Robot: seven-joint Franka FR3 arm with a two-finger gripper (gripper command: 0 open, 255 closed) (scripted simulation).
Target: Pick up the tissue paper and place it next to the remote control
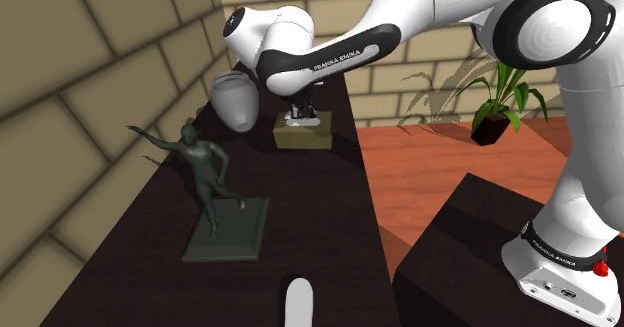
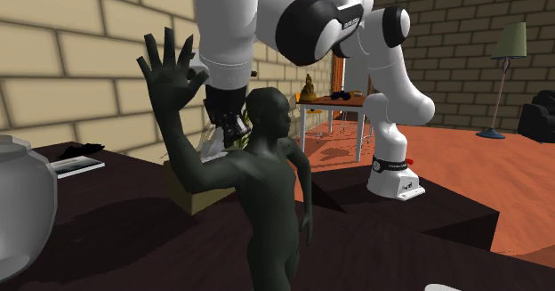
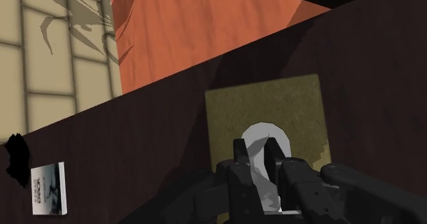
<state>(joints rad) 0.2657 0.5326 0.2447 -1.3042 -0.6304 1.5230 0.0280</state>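
An olive-tan tissue box (image 1: 304, 133) stands on the dark table (image 1: 320, 205) near its far end. A white tissue (image 3: 264, 135) sticks up from the top of the box (image 3: 274, 103). My black gripper (image 3: 260, 157) reaches straight down onto it, with a finger pressed against each side of the white tuft. In the shoulder view the gripper (image 1: 303, 114) sits just above the box. In the second exterior view the gripper (image 2: 231, 131) is partly hidden by the statue's head. A white oblong thing (image 1: 298, 303), perhaps the remote, lies at the table's near end.
A dark green statue (image 1: 208, 180) of a figure on a slab stands mid-table, between the box and the white oblong. A pale vase (image 1: 236, 101) is beside the box by the wall. A small book (image 3: 48, 188) and a black item (image 3: 15, 157) lie farther along.
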